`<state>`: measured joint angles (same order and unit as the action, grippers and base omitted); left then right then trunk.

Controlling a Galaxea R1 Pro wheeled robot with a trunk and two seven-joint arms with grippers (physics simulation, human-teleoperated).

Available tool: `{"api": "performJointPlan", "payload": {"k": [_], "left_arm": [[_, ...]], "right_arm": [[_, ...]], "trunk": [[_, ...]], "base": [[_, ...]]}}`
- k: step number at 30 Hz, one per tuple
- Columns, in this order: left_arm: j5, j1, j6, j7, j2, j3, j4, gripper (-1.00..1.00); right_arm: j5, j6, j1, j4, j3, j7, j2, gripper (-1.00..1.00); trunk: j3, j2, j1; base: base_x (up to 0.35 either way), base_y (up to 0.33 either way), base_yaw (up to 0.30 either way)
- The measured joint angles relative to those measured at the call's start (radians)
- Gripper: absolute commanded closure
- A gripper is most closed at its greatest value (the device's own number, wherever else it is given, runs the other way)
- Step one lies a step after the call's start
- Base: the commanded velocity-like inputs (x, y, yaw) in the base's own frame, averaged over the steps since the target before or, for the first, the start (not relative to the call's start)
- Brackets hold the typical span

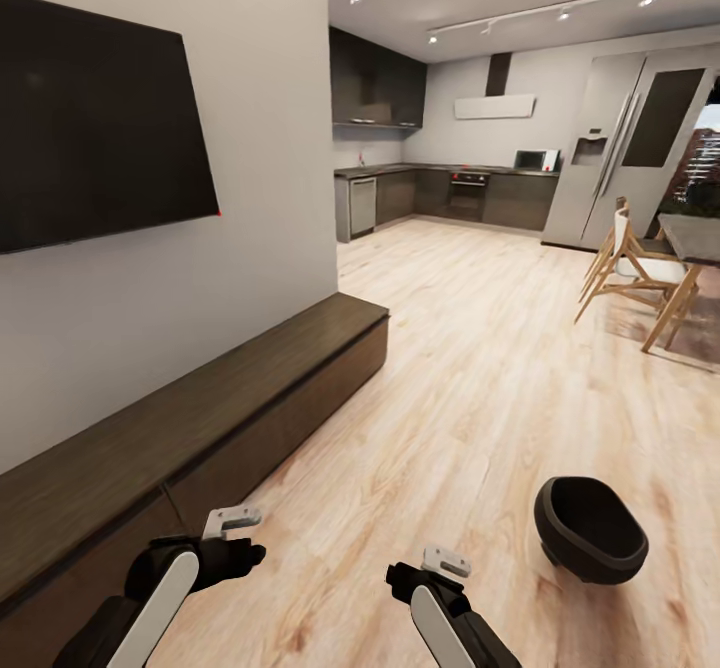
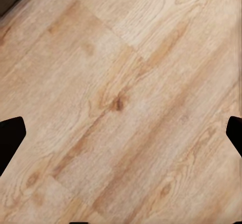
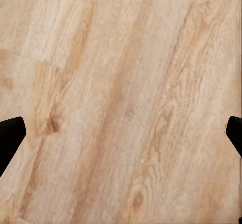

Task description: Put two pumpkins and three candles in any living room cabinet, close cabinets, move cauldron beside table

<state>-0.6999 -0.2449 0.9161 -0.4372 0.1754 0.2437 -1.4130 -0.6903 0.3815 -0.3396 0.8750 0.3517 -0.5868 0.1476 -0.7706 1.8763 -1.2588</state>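
You have the cauldron [image 1: 590, 530] sitting on the wooden floor [image 1: 470, 388] at the near right, upright so its wide mouth faces up. It stands apart from everything else, with bare planks all round it.

The cabinet [image 1: 200, 418] runs along the wall on your left, from the near left corner away toward the middle of the room; its drawer fronts look flush and closed. A large dark television [image 1: 95, 123] hangs on the wall above it.

Your left gripper [image 1: 240, 538] hovers over the floor just beside the cabinet's front, and your right gripper [image 1: 425, 573] hovers over open floor, between the cabinet and the cauldron and well short of the pot. In each wrist view the dark fingertips [image 2: 10, 136] [image 3: 10, 133] sit at opposite edges of the frame with only floorboards between them, so both grippers are spread wide and hold nothing.

At the far right, wooden chairs [image 1: 625, 273] stand beside a desk [image 1: 695, 238], well apart from the cauldron. Beyond them a tall refrigerator [image 1: 630, 148] stands at the far wall, and the kitchen counter [image 1: 450, 193] with its oven fills the far middle. The floor between you and those pieces is open.
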Motion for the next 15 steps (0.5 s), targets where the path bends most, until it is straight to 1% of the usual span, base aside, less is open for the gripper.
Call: {"api": "performJointPlan", "payload": {"k": [15], "left_arm": [[0.000,0.000,0.000,0.000,0.000,0.000,0.000,-1.00]], "right_arm": [[0.000,0.000,0.000,0.000,0.000,0.001,0.000,-1.00]], "trunk": [[0.010,0.000,0.000]], "base": [[0.000,0.000,-0.262]]}}
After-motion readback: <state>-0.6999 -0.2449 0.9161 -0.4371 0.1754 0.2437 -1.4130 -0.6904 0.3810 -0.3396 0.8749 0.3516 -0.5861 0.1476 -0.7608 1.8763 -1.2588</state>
